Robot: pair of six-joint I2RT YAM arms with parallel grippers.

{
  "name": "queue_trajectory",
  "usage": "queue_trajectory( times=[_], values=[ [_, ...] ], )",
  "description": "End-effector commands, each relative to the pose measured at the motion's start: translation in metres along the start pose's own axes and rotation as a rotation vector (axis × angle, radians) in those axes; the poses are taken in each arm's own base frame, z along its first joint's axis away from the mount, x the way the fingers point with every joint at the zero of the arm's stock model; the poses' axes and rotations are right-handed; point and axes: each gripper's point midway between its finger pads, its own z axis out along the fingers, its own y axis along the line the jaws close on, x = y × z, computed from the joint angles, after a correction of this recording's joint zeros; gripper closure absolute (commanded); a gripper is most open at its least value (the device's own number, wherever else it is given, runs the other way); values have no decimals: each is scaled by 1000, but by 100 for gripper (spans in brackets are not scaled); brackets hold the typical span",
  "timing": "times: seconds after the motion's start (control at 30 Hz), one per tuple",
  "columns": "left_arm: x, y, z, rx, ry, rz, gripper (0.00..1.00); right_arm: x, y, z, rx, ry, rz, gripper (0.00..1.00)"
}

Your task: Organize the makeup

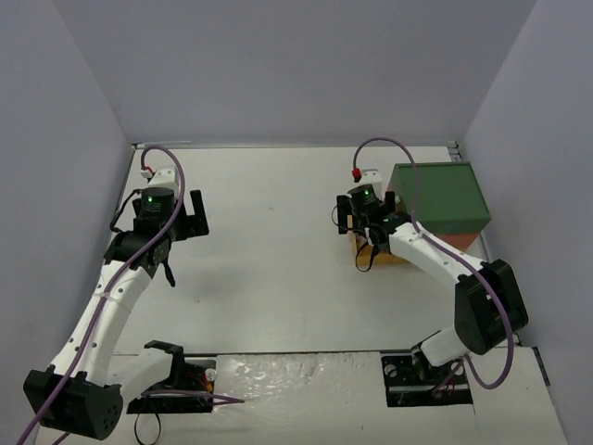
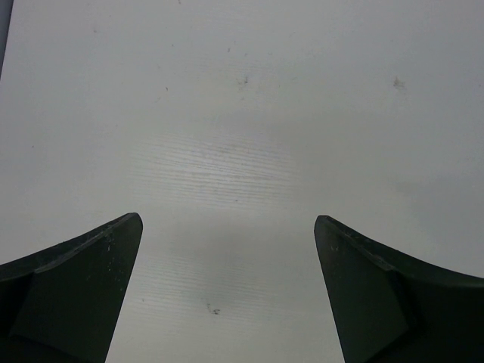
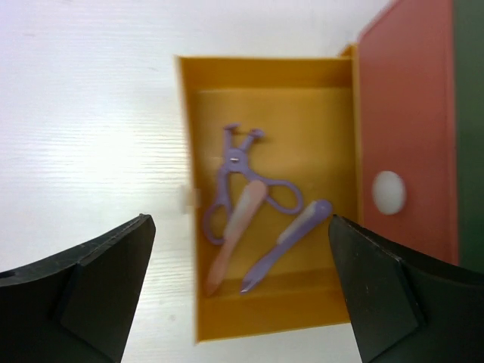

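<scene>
Black right fingers [image 3: 98, 287] stand wide open above the open yellow drawer [image 3: 318, 128]; three lilac and pale pink thin tools [image 3: 291, 242] lie inside, centre frame, long axes slanting lower-left to upper-right. Left fingers [image 2: 76, 287] open, well apart.

Top external view: fixed camera high above the near edge, looking down and forward across the whole worktop [image 1: 278, 269]. Left wrist view: close, looking down between the fingers of the left hand [image 2: 227, 219] at bare worktop. Right wrist view: close, looking down past the right hand [image 3: 240, 219] into the yellow drawer [image 3: 265, 76], also partly visible from above.
</scene>
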Motion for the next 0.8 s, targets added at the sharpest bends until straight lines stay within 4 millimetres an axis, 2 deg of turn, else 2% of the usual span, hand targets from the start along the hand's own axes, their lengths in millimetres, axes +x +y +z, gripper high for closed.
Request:
queue_trajectory(
  times=[0.0,0.1,0.2,0.3,0.4,0.53,0.77],
  values=[
    [-16,5,-5,6,-58,-23,3,-52,63,-42,-168,-164,-12,0],
    [-15,6,-7,11,-69,-34,3,-50,102,-41,-274,-160,-3,0],
    [-14,10,-7,-1,-71,-42,3,-45,120,-30,-299,-142,-1,0],
    [-14,13,-8,-9,-71,-45,3,-33,126,-7,-265,-103,-14,0],
    [-14,14,-9,-16,-74,-47,3,-23,123,13,-201,-82,-27,0],
    [-15,17,-9,-24,-78,-52,3,-16,108,35,-102,-66,-34,0],
    [-14,17,-8,-22,-74,-55,3,-11,73,57,-2,-41,-27,0]
  ],
)
